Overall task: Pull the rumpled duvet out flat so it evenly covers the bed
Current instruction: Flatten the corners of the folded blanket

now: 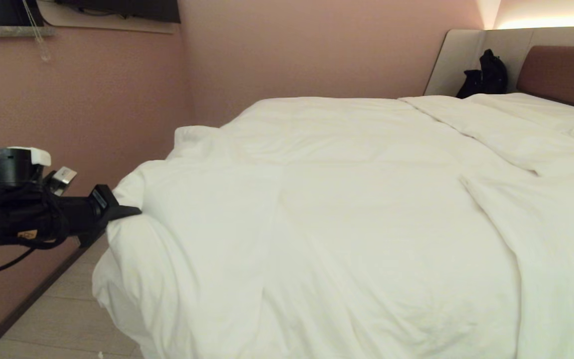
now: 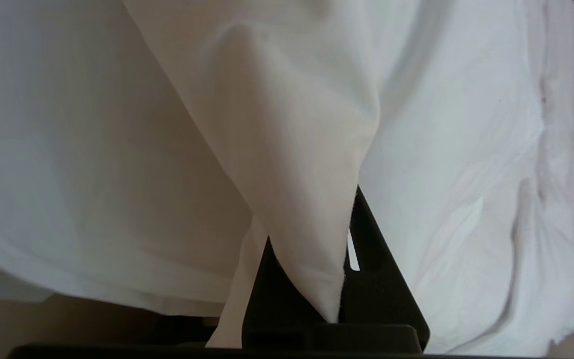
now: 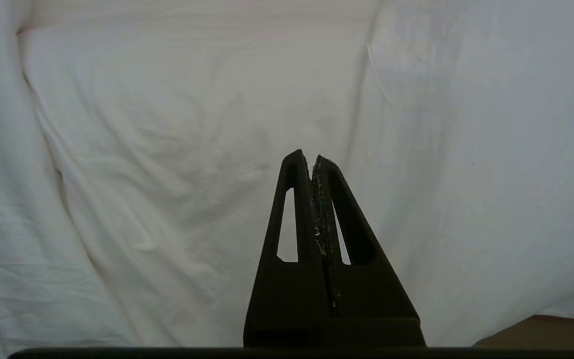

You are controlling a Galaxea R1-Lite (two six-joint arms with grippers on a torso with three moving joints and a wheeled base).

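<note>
1. A pink wall (image 1: 277, 50) runs behind everything in the head view and serves here as the landmark; it meets a second pink face at a vertical corner.
2. A dark screen-like panel (image 1: 122, 9) is mounted high on the wall, cut off by the top edge of the view.
3. A grey ledge (image 1: 10, 31) sits against the wall, just beside the panel.
4. A thin cord (image 1: 35, 32) hangs down over the wall from the ledge.
5. A black bag (image 1: 486, 75) stands well along from the wall corner, against a pale panel.
6. Pale wood-look flooring (image 1: 63, 319) lies below the wall, edged by a dark skirting strip (image 1: 28, 299).
</note>
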